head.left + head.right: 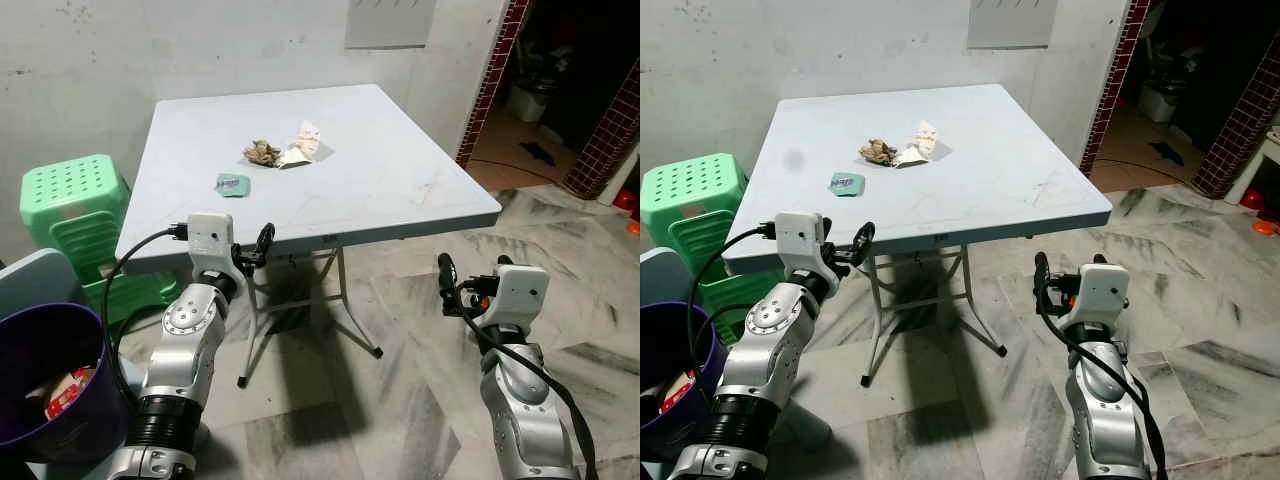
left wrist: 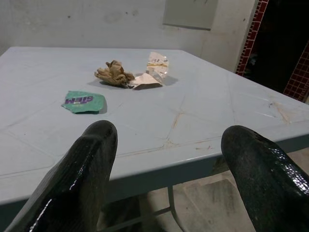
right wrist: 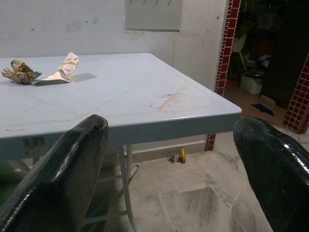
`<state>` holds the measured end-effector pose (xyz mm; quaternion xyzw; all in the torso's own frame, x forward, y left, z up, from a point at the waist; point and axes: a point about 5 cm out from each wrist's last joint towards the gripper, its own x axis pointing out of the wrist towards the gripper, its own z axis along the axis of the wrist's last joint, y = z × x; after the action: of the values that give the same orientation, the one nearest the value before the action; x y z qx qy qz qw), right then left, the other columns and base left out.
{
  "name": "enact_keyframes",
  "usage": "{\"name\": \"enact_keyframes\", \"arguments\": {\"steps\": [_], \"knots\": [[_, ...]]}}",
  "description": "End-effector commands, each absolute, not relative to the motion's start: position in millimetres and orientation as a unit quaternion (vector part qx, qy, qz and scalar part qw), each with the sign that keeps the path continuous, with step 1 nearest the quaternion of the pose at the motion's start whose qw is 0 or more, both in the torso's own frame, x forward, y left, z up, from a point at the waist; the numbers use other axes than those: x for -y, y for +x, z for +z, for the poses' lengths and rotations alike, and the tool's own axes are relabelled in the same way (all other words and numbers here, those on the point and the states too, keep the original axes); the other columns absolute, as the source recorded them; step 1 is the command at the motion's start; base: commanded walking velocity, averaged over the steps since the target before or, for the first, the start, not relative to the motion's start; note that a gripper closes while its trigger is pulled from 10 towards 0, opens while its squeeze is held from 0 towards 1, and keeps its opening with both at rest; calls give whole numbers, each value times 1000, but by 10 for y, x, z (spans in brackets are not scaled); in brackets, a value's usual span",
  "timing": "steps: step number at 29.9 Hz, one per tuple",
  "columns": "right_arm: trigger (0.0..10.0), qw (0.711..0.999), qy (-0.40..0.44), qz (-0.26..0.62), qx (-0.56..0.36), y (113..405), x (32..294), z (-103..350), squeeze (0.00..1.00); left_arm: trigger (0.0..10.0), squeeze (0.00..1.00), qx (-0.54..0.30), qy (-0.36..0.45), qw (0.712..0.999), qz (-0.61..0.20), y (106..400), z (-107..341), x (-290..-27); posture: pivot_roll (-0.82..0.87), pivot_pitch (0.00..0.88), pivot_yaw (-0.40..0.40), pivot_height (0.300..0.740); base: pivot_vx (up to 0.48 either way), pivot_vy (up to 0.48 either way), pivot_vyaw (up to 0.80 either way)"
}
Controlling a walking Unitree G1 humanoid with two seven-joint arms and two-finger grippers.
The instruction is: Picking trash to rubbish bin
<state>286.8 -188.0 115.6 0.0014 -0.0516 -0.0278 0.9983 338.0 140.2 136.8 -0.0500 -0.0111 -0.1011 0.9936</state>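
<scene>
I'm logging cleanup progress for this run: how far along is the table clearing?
Done: the purple bin already holds some trash. In hand: nothing; the left gripper is at the table's near edge, jaws open and empty, and the right gripper is lower, off to the side, also open. Left: the green wrapper, brown crumpled paper and white crumpled paper lie on the table.

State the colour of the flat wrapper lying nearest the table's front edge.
Green with purple lettering; the wrapper shows best in the left wrist view.

Pale folding table (image 1: 400, 190) has 3 bits of trash: brown crumpled wad (image 1: 262, 152), white wrapper (image 1: 303, 145) touching it, green packet (image 1: 232, 184) nearer the front edge.
</scene>
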Motion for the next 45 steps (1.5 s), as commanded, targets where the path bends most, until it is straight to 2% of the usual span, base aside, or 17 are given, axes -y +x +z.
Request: {"name": "enact_keyframes", "arguments": {"steps": [1, 45], "knots": [[10000, 998, 1, -23, 53, 2865, 1866, 1173, 0, 10000, 0, 17, -47, 994, -101, 3393, 1422, -1417, -39, 0, -26, 740, 244, 0, 0], [10000, 999, -7, -6, 48, 2859, 1836, 1159, 0, 10000, 0, 17, -53, 993, -103, 3393, 1420, -1389, -41, 0, -34, 740, 305, 0, 0]]}}
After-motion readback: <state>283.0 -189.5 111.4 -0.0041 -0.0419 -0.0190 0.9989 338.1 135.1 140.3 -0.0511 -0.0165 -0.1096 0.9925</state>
